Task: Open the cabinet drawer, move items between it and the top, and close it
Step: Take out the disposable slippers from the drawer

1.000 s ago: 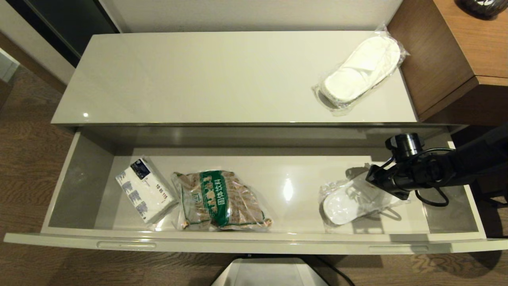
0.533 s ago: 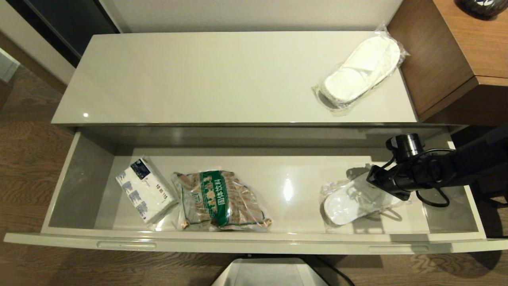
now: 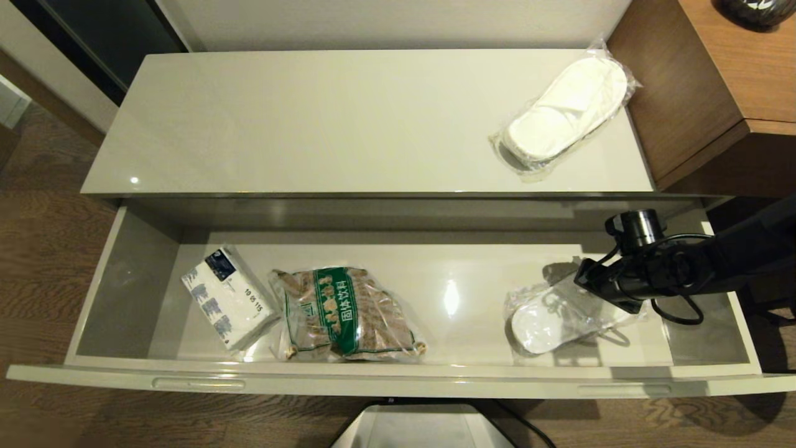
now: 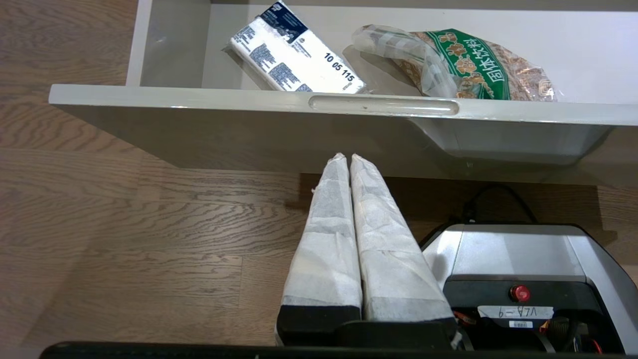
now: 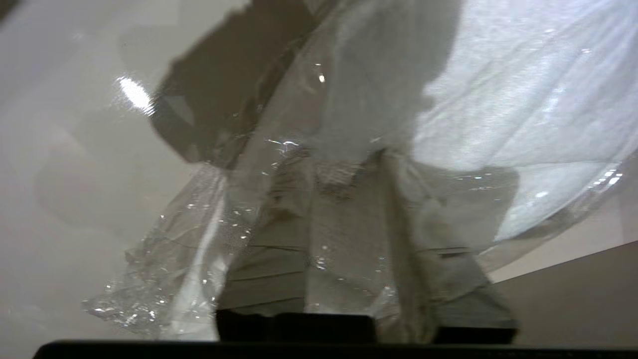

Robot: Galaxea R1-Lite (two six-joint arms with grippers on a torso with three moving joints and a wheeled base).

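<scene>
The cabinet drawer (image 3: 398,381) stands pulled fully out. One bagged white slipper (image 3: 563,112) lies at the right end of the top (image 3: 311,118). The other bagged slipper (image 3: 547,320) lies on the drawer floor at the right. My right gripper (image 3: 587,283) reaches down into the drawer at that slipper's heel end. In the right wrist view its fingers (image 5: 279,224) are closed on the crinkly bag and slipper (image 5: 523,99). My left gripper (image 4: 347,158) is shut and empty, parked low before the drawer front (image 4: 199,97).
A white-and-blue tissue pack (image 3: 227,297) and a clear bag of brown pieces with a green label (image 3: 345,314) lie in the drawer's left half. A taller brown wood desk (image 3: 740,56) adjoins the cabinet on the right. My base (image 3: 423,429) sits below the drawer front.
The slipper in the drawer has slid a little to the right, toward my right gripper, and its bag has bunched up. The right arm has barely moved.
</scene>
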